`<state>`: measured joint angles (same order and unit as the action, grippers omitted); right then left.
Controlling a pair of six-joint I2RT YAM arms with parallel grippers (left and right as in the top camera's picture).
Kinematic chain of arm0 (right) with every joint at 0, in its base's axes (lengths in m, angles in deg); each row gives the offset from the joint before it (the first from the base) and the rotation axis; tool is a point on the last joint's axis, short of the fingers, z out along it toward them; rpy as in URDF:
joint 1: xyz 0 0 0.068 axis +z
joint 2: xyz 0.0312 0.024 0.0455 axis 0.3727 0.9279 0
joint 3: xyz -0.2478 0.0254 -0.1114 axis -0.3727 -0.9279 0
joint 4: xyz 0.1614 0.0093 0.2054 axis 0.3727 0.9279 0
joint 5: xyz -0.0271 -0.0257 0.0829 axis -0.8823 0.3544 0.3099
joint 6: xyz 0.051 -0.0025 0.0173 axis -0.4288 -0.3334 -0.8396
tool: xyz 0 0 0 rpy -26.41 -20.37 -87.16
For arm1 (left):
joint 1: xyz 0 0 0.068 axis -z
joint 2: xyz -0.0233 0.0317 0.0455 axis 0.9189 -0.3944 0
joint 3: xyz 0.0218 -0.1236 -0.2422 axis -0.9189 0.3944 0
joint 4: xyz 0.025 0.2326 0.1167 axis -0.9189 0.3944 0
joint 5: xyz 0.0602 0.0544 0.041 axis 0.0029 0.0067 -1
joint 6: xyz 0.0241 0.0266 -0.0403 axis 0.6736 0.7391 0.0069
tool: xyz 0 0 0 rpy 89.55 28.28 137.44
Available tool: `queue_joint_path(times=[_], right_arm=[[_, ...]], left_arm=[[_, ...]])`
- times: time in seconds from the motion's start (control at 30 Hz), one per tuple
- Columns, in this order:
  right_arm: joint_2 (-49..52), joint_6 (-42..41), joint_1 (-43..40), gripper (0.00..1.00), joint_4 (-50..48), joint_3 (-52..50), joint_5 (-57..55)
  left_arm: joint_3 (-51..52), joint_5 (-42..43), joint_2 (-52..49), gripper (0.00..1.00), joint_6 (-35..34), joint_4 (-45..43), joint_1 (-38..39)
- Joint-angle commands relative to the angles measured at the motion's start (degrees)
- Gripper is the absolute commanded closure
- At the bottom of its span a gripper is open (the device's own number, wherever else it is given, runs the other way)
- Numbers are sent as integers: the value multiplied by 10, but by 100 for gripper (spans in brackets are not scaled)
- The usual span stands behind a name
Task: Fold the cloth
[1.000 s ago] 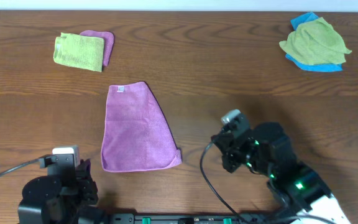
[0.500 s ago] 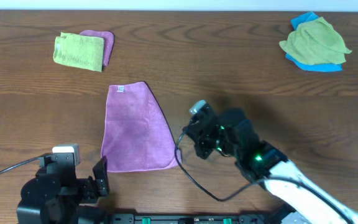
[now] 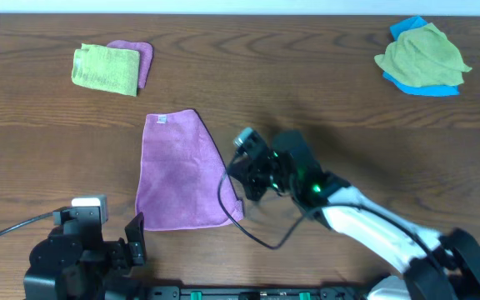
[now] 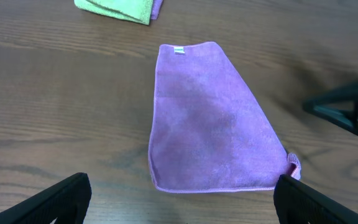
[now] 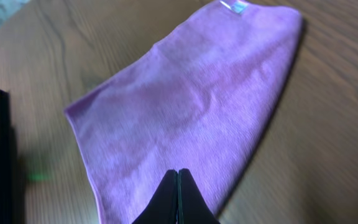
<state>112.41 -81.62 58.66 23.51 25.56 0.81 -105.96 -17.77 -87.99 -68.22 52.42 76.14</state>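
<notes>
The left end effector (image 4: 182,186) is sitting near the cloth's bottom edge, toward its left corner. Its two fingers are spread wide apart and they are holding nothing. It is not touching the cloth.

The cloth (image 3: 182,175) is lying flat on the brown bench (image 3: 307,83). It is lilac purple and fuzzy. It is narrow at the far end and wide at the near end. A small white label (image 3: 161,118) is showing at the cloth's far left corner. The cloth's near right corner (image 4: 294,163) is curling up a little.

I think this cloth is very light and soft. It will flop and bend when it is picked up, so a lifted part will hang down. The fuzz should stop it from slipping out of a pinch, and it cannot break. A good place to grab looks like a corner or a thin edge. The curled corner looks easiest, because it is already sticking up off the bench.

The right end effector (image 5: 178,186) is reaching over the cloth's right edge, close to that curled corner. Its fingers are pressed tight together and nothing is between them. The tip is not touching the cloth.
</notes>
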Motion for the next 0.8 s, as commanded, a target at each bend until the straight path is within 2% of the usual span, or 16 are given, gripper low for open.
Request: queue_joint_path(times=[0.0, 0.23, 0.77], right_arm=[[38, 18, 4, 99, 10, 53, 41], [120, 19, 2, 99, 22, 127, 49], [296, 19, -3, 99, 120, 318, 83]], left_arm=[[-9, 2, 1, 5, -2, 2, -3], [-9, 1, 1, 5, -2, 2, -3], [-9, -3, 1, 5, -2, 2, -3]])
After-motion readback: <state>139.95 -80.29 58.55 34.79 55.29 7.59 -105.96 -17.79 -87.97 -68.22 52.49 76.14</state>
